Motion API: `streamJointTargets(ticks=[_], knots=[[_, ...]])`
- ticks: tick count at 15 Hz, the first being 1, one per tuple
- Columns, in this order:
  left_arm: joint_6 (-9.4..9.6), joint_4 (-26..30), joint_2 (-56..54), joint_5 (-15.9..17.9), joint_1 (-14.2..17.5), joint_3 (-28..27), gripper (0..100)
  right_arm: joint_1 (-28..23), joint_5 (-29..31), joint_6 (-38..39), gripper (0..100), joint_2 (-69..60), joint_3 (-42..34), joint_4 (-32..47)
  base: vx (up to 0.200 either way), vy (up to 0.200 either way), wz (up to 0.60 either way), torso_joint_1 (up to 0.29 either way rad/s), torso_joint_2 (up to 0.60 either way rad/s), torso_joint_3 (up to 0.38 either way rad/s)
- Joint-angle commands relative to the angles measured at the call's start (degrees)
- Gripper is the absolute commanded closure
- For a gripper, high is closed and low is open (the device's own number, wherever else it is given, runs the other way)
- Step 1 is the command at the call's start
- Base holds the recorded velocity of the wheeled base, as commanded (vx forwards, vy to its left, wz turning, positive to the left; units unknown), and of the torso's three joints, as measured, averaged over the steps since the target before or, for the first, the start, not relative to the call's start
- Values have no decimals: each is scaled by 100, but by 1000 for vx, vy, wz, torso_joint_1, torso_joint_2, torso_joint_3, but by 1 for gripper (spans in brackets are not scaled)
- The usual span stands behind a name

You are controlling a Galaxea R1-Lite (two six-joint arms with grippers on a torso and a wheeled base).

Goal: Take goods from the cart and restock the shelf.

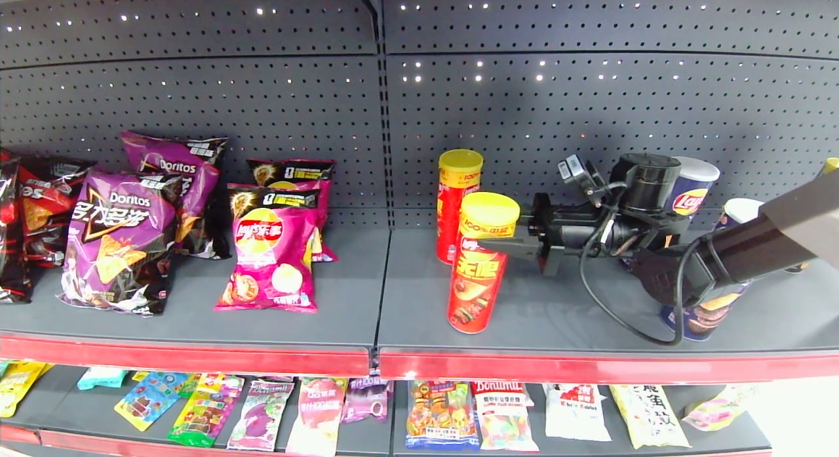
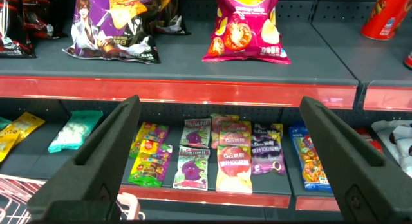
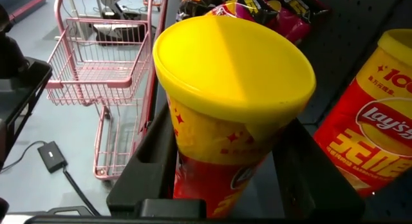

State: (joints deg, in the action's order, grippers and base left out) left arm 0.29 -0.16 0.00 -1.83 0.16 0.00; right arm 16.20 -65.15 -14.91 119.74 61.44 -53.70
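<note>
A red chip can with a yellow lid (image 1: 477,273) stands near the front of the upper shelf (image 1: 557,313), right of the centre divider. My right gripper (image 1: 510,246) reaches in from the right and is shut on this can just below its lid; the right wrist view shows the can (image 3: 225,114) held between the two black fingers (image 3: 145,166). A second red can (image 1: 457,201) stands behind it. My left gripper (image 2: 219,159) hangs open and holds nothing, in front of the lower shelf's candy bags (image 2: 233,161). The pink cart (image 3: 103,63) stands on the floor behind.
Purple chip bags (image 1: 124,240) and a pink chip bag (image 1: 272,254) lie on the left half of the upper shelf. Blue cans (image 1: 691,188) stand behind my right arm. Snack packets (image 1: 439,414) fill the lower shelf. Bare shelf lies between the pink bag and the cans.
</note>
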Motion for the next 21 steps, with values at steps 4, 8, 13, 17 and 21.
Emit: streamJointTargets(ticks=[4,8,13,17,21], knots=[[-3,-2,9,-2,2,0,0,6,2,-3,100,23,-1,9,0,0,0,0,0,0],[-3,-2,9,-2,2,0,0,-3,-7,-30,0,15,-1,0,0,0,0,0,0,0],[6,-2,9,-2,2,0,0,-47,-16,-188,0,-64,-9,0,0,0,0,0,0,0],[-3,-2,9,-2,2,0,0,-161,-16,-188,0,-398,-255,0,0,0,0,0,0,0],[-3,-2,9,-2,2,0,0,-275,-24,-179,0,-987,-765,-9,0,0,0,0,0,0]])
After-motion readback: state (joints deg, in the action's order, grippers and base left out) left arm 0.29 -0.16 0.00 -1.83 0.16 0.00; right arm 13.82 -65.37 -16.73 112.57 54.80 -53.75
